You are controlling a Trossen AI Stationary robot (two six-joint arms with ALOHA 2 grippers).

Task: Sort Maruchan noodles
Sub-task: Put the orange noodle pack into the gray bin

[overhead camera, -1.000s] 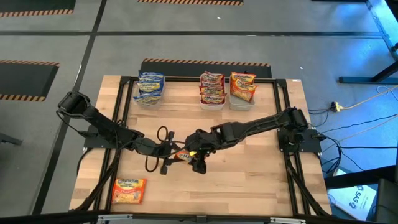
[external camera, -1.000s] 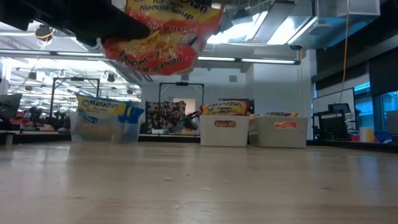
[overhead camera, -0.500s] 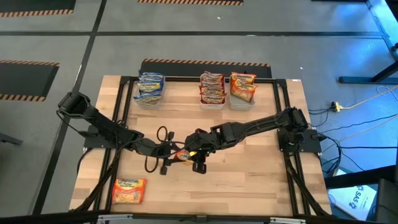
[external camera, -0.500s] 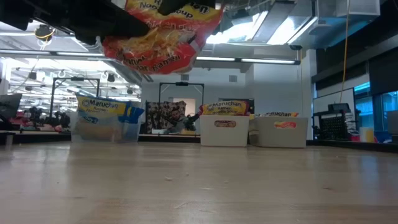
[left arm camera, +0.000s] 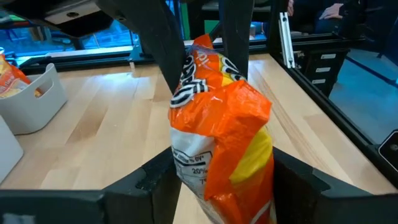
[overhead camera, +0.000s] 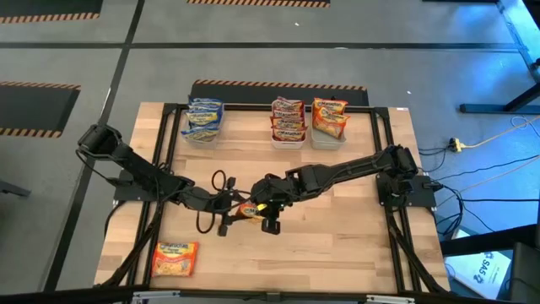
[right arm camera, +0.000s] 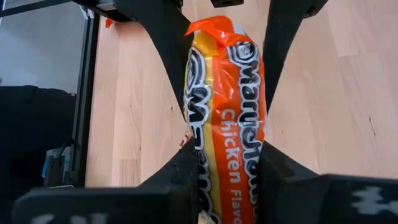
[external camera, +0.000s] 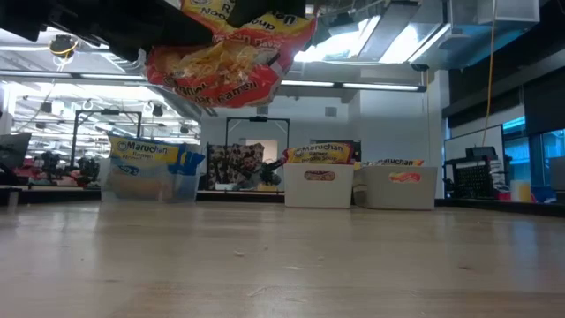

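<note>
High view: I am running a mid-air handover at the centre of the table (overhead camera: 354, 241), where the left gripper (overhead camera: 229, 209) and the right gripper (overhead camera: 263, 209) are meeting over one orange-yellow chicken packet (overhead camera: 247, 210), while a second orange packet (overhead camera: 175, 257) is waiting at about seven o'clock near the table's edge. At twelve o'clock the three bins are standing in a row: the blue packets (overhead camera: 203, 118) at eleven, the red packets (overhead camera: 287, 119) at twelve and the orange packets in their bin (overhead camera: 329, 116) at one. To do this step well, I am judging that the right fingers (right arm camera: 180, 180) should be seated firmly on the packet's flat faces before the left fingers (left arm camera: 152, 180) give way completely, since a crinkly wrapper could slip or twist; after that the packet belongs in the one o'clock bin. In the right wrist view the packet is sitting edge-on between that arm's two fingers, which are pressing in on both its sides and gripping it. In the left wrist view the same packet is standing between the left fingers, which are spread with a little room at the sides, so I am reading them as open. In the low view the packet is hanging well above the tabletop.
</note>
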